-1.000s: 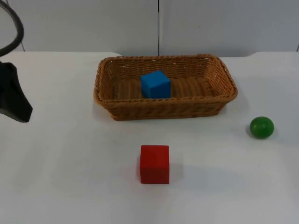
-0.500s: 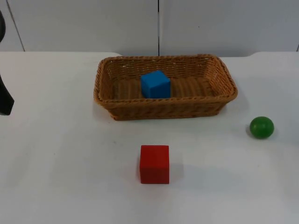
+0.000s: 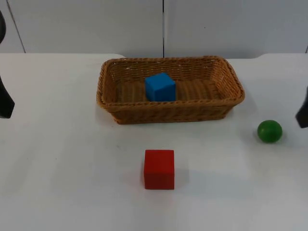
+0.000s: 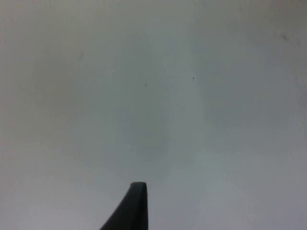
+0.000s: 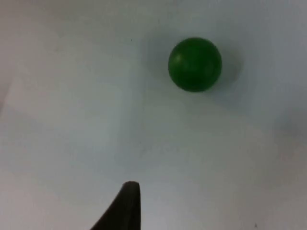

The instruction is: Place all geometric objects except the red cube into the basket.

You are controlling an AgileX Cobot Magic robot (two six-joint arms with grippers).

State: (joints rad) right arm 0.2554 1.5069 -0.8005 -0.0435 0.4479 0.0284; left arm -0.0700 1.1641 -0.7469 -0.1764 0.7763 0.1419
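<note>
A woven basket [image 3: 108,103] stands at the back middle of the table with a blue cube [image 3: 160,86] inside it. In front of the basket, a red cube [image 3: 159,169] rests on the white table. A green ball [image 3: 269,131] lies to the right of the basket, and the right wrist view has the same green ball [image 5: 194,64] alone on the table ahead of the gripper. My right gripper [image 3: 302,114] pokes in at the right edge, just right of the ball and apart from it. My left gripper [image 3: 5,103] waits at the far left edge.
The grey partition wall [image 3: 163,26] closes off the table behind the basket. Bare white table [image 4: 153,96] lies under the left arm, and open table surrounds the red cube and the ball.
The left arm has drawn back to the left edge and stopped. The right gripper has come into the top view at the right edge, near the green ball.
</note>
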